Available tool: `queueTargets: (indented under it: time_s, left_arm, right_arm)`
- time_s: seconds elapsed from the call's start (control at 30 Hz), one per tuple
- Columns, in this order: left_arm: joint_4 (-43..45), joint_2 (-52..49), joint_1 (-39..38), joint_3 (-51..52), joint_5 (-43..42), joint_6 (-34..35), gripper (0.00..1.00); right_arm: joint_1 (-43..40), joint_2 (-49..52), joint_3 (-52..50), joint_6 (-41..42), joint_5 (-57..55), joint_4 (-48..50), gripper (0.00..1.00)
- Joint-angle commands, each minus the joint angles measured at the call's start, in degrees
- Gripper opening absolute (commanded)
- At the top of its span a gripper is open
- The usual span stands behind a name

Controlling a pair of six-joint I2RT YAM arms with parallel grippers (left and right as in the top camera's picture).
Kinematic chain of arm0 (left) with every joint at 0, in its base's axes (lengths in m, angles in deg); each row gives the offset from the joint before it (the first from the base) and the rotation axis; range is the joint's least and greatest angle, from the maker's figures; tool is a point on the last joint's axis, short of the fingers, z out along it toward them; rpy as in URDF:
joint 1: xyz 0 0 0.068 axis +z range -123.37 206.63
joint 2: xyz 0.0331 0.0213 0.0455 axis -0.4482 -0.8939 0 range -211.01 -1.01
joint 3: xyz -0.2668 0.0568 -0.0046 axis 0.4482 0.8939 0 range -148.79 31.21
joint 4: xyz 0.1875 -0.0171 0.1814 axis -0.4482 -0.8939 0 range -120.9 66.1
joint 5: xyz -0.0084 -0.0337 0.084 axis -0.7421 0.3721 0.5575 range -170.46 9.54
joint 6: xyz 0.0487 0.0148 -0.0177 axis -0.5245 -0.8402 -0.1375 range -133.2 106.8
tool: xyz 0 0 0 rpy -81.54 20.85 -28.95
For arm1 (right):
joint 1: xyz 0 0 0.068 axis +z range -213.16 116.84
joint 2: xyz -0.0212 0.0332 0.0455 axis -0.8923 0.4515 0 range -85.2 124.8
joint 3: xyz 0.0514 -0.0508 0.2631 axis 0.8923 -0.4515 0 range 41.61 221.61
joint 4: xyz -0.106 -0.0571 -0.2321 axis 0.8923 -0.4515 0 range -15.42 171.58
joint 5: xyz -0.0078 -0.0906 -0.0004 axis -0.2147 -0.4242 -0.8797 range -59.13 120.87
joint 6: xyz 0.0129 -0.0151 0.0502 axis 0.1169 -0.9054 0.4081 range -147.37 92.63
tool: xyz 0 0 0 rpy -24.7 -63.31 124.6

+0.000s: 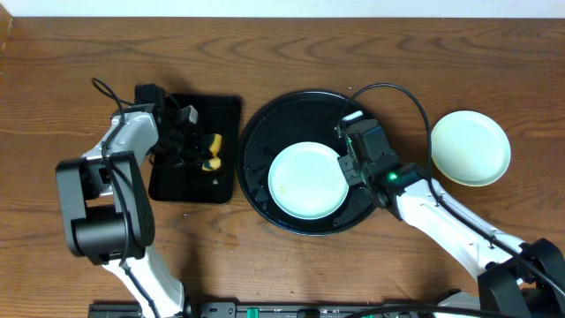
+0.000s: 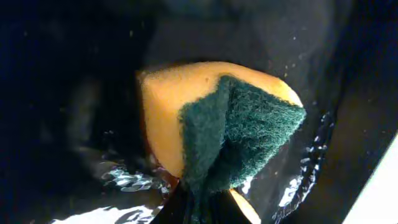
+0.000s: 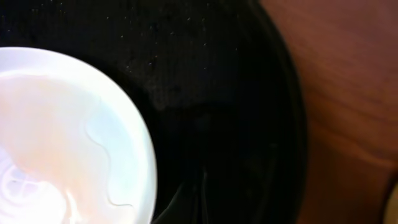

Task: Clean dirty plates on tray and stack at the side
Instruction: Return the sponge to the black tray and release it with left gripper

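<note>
In the round tray [image 1: 265, 124] at mid-desk, one plate [image 1: 307, 180]; left of it, a rectangular tray [image 1: 222, 115] with a sponge [image 1: 212, 152]; toward the right edge, another plate [image 1: 470, 147].

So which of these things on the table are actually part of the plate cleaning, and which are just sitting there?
Part of the job: round black tray; plate on it; second plate set off to the right; yellow-and-green sponge; small rectangular tray of liquid under the sponge.

Just there: black cable; wooden table.

No text, label, brand, number or sign can be read on anything in any of the three views.
</note>
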Motion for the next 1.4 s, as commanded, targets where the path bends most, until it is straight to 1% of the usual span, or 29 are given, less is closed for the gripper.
queueTargets:
  time_s: [0.0, 0.07, 0.1, 0.17, 0.27, 0.33, 0.4, 0.47, 0.5, 0.53, 0.57, 0.67, 0.77, 1.03, 1.2, 1.37]
  left_arm:
    - [-0.1, -3.5, 1.0, 0.4, -1.0, -1.8, 0.08]
    - [-0.1, -3.6, 1.0, 0.4, 1.5, -1.1, 0.07]
    - [-0.2, -3.4, 1.0, 0.4, 1.5, -0.5, 0.07]
    - [-0.6, -2.7, 1.1, 0.2, -1.2, -0.6, 0.07]
    - [-0.4, -0.3, 1.1, 0.0, -5.0, -1.1, 0.07]
    - [-0.1, 3.2, 1.1, 0.0, -4.6, -2.1, 0.08]
    - [-0.1, 5.6, 1.0, 0.0, 0.2, -1.4, 0.07]
    - [-0.1, 8.0, 0.9, 0.0, 11.5, 3.5, 0.07]
    - [-0.1, 8.7, 0.7, 0.0, 15.6, 5.2, 0.07]
    - [0.0, 9.1, 0.5, 0.0, 17.9, 5.7, 0.07]
    - [0.2, 9.1, -0.2, 0.0, 19.4, 5.7, 0.07]
    - [0.2, 8.2, -1.7, 0.5, 20.5, 5.7, 0.07]
    - [0.3, 6.9, -3.8, 0.8, 23.6, 5.7, 0.08]
    - [0.8, 3.1, -8.6, 1.0, 24.1, 5.7, 0.08]
    - [0.5, 1.3, -9.0, 1.0, 24.0, 5.7, 0.07]
    - [-0.3, 1.9, -8.9, 1.0, 23.3, 4.4, 0.07]
  right_arm:
    - [-0.5, -1.4, 0.7, -1.4, 3.8, -1.0, 0.04]
    - [-0.5, -1.4, 0.7, 2.2, 6.5, -1.8, 0.12]
    - [-0.5, -1.4, 0.7, 3.8, 7.6, -2.4, 0.13]
    - [-0.5, -1.4, 0.7, 5.6, 8.2, -3.3, 0.13]
    - [-0.5, -1.4, 0.7, 5.7, 8.2, -3.9, 0.12]
    - [-0.5, -1.4, 0.7, 5.7, 8.1, -4.0, 0.13]
    - [-0.5, -1.4, 0.7, 5.7, 8.1, -4.0, 0.13]
    - [-0.5, -1.4, 0.7, 5.7, 8.1, -4.3, 0.13]
    - [-0.5, -1.4, 0.7, 5.7, 8.2, -4.4, 0.13]
    - [-0.5, -1.4, 0.7, 6.2, 8.2, -4.5, 0.13]
    - [-0.5, -1.4, 0.7, 6.4, 8.1, -4.8, 0.14]
    - [-0.5, -1.3, 0.5, 7.4, 8.2, -5.0, 0.17]
    - [-0.5, -1.1, 0.3, 7.7, 8.2, -5.1, 0.16]
    - [-0.5, -0.9, 0.3, 8.0, 8.2, -5.2, 0.16]
    - [-0.5, -0.9, 0.3, 8.0, 8.2, -5.6, 0.15]
    - [-0.5, -0.9, 0.3, 8.0, 8.2, -5.7, 0.15]
